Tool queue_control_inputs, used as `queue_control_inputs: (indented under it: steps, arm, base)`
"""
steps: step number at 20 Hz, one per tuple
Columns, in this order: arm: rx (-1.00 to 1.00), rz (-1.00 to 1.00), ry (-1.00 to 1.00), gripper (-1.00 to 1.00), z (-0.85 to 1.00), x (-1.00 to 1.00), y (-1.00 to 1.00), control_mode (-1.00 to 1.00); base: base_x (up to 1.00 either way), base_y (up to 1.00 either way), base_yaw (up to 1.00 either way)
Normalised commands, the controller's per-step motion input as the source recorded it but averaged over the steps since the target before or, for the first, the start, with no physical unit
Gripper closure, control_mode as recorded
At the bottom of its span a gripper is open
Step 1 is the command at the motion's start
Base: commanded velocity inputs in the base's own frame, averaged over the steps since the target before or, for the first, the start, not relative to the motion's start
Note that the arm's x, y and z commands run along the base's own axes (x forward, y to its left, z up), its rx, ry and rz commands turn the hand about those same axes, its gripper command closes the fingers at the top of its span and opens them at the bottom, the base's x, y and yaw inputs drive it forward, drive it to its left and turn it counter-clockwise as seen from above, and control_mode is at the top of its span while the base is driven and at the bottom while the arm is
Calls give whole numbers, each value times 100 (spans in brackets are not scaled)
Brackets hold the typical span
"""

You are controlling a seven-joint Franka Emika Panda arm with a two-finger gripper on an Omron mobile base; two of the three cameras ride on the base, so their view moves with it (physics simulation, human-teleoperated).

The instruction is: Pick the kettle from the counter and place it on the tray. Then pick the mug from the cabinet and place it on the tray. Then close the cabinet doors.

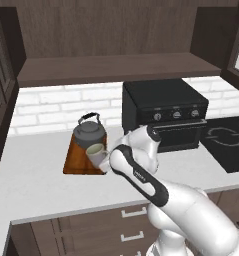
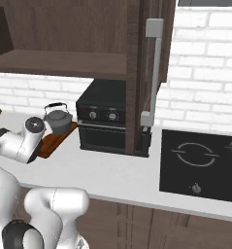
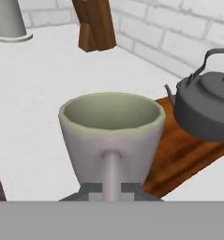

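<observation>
The pale mug (image 3: 111, 126) with a greenish inside sits right in front of the hand camera, and my gripper (image 3: 111, 189) is shut on its side handle. From the left base view the mug (image 1: 96, 152) hangs slightly tilted over the front end of the reddish-brown tray (image 1: 77, 162); whether it touches the board I cannot tell. The dark grey kettle (image 1: 90, 131) stands upright on the tray's back half, just beyond the mug. Kettle (image 2: 58, 119) and tray (image 2: 55, 138) also show past my arm. Above, the cabinet (image 1: 116, 67) stands open, its doors (image 2: 154, 73) swung outward.
A black oven (image 1: 163, 115) stands on the counter (image 1: 36, 187) right of the tray. A black cooktop (image 2: 205, 163) lies further right. The open right door with its grey bar handle hangs in front of the oven's right side. White-handled drawers (image 1: 133, 214) are below.
</observation>
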Motion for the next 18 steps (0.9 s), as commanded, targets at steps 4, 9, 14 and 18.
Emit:
queue_control_inputs:
  steps: [4,9,14,18]
  arm:
    - [0,0,0,100,-28,43,3,-100]
    - [0,0,0,100,-18,39,0,-100]
    - [0,0,0,100,-20,38,11,-100]
    - [0,0,0,100,-13,25,17,-100]
  base:
    - [0,0,0]
    - [0,0,0]
    - [0,0,0]
    - [0,0,0]
